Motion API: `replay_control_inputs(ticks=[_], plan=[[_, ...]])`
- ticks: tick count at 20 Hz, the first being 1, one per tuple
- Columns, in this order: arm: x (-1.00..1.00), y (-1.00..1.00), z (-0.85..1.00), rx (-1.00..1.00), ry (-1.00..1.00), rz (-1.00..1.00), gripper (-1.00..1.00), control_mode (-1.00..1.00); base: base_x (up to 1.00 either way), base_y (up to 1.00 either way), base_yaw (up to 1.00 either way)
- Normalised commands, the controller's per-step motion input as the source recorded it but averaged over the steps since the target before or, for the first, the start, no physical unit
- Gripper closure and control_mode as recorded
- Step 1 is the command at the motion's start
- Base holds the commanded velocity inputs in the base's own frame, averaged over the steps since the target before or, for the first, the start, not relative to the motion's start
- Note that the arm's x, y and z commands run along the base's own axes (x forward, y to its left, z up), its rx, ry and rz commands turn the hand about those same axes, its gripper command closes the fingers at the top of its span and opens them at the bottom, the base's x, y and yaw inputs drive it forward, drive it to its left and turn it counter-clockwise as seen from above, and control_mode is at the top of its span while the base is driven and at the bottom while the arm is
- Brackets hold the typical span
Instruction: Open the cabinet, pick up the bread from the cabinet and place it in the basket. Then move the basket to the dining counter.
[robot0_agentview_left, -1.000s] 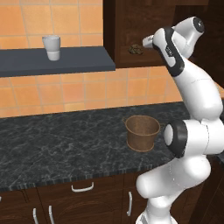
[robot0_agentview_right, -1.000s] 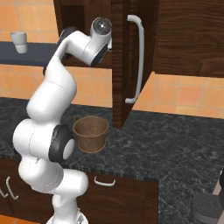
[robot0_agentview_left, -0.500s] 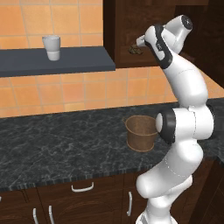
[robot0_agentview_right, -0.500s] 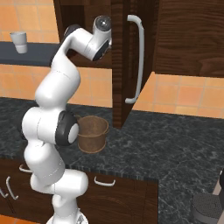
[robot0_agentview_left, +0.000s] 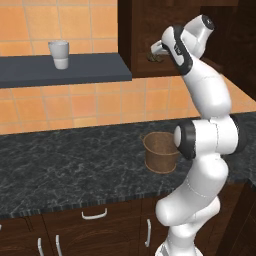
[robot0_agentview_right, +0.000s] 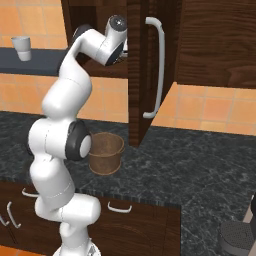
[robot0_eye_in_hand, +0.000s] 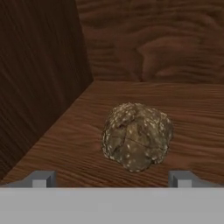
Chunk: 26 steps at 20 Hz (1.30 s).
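Hand view | bread (robot0_eye_in_hand: 136, 136) just ahead, between open gripper (robot0_eye_in_hand: 111, 179) fingertips

A rendered home kitchen: orange tiled wall (robot0_agentview_left: 75, 100), black speckled worktop (robot0_agentview_left: 65, 165) over dark drawers with curved handles (robot0_agentview_left: 94, 215), a wall cabinet (robot0_agentview_right: 150, 70) with bar handle, and a cup (robot0_agentview_left: 59, 54) on a shelf (robot0_agentview_left: 60, 72)

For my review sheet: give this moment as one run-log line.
cabinet: door open | bread: on cabinet shelf, not held | hand: open, inside cabinet, facing bread | basket: empty, on black counter
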Motion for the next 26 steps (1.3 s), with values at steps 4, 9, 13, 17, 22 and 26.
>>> replay_control_inputs(ticks=[4,9,13,17,22,26], plan=[[0.33,0.09,-0.08,-0.01,0.00,0.03,-1.00,-1.00,0.00,0.00,0.00],[0.34,0.01,-0.02,-0.01,0.00,0.00,-1.00,-1.00,0.00,0.00,0.00],[0.26,0.00,-0.14,-0.03,0.00,0.00,-1.00,-1.00,0.00,0.00,0.00],[0.23,0.00,-0.16,-0.07,0.00,0.00,-1.00,-1.00,0.00,0.00,0.00],[0.15,0.01,-0.12,-0.06,0.00,0.00,-1.00,-1.00,0.00,0.00,0.00],[0.09,0.00,-0.03,0.00,0.00,0.00,-1.00,-1.00,0.00,0.00,0.00]])
